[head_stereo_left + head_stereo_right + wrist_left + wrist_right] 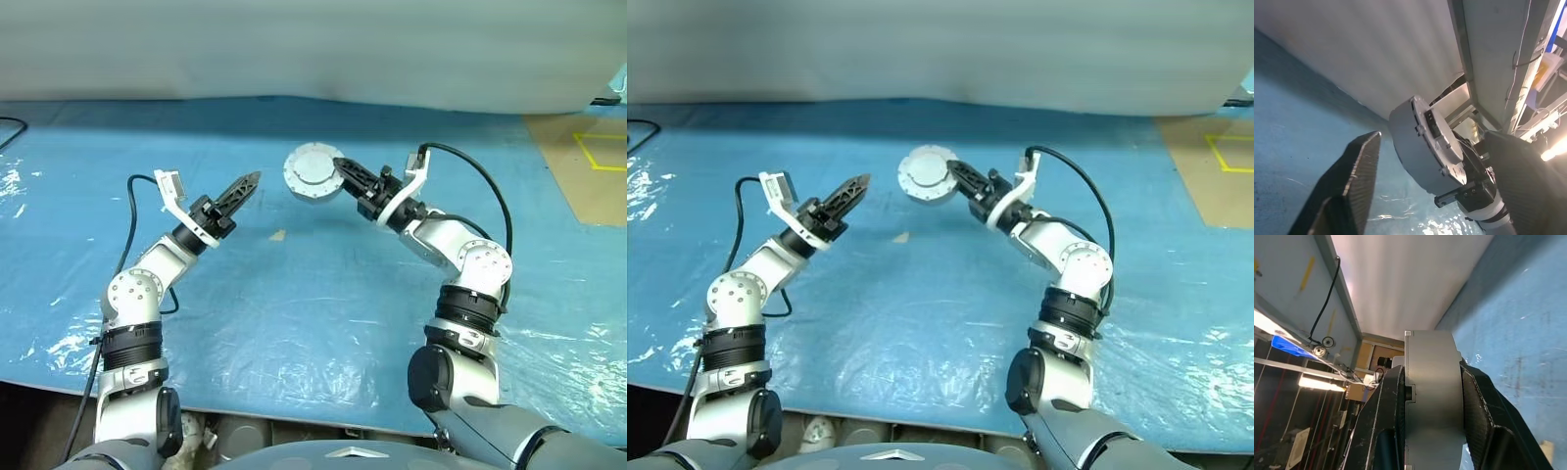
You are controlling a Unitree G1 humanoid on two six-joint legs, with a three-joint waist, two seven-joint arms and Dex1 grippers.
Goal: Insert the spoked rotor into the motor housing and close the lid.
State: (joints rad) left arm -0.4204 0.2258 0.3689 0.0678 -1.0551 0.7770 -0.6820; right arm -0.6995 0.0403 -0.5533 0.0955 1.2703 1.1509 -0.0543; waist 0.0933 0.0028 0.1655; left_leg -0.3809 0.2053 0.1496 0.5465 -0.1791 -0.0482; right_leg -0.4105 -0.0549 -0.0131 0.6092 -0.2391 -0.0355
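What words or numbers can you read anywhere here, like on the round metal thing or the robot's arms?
None can be read.
The round gray motor part held by the right gripper: plain metal with screws, no writing.
The left gripper: no label.
The blue table cover: no print.
Yellow floor tape: lines only, no letters.
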